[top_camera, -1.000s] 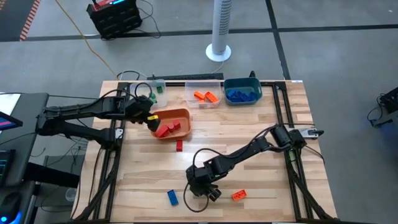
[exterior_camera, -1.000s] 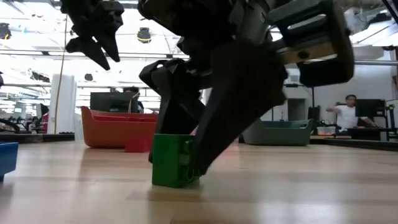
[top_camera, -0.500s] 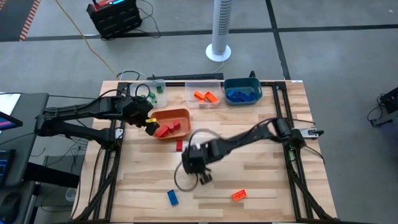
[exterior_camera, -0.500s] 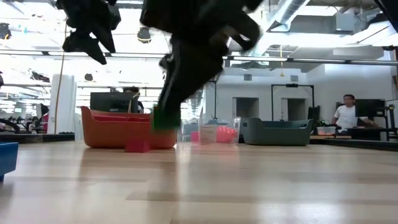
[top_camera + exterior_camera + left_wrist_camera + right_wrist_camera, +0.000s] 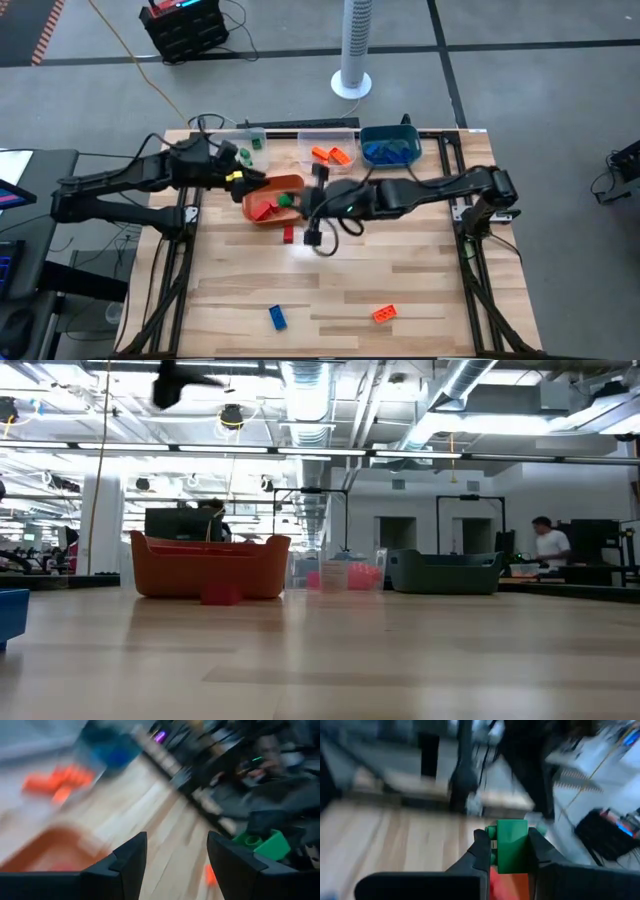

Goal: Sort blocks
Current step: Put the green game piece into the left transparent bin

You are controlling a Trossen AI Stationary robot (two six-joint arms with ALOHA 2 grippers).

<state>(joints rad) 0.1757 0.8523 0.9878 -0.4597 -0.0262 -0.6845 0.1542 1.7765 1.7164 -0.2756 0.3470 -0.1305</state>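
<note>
Wood table (image 5: 420,280), orange bin (image 5: 285,184) by the left edge. Right gripper (image 5: 507,851) clamps a green block (image 5: 512,845) by its studded face and the opposite face, held over that bin. Hard, light, slick plastic; the studs sit against one finger. Left gripper (image 5: 175,852) open beside the bin, empty. The high view shows loose blue block (image 5: 277,318) and orange block (image 5: 384,314) near the front edge.

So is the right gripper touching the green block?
Touching. In the right wrist view, the right gripper has its two dark fingers pressed against both sides of the green block, holding it above the orange bin.
</note>
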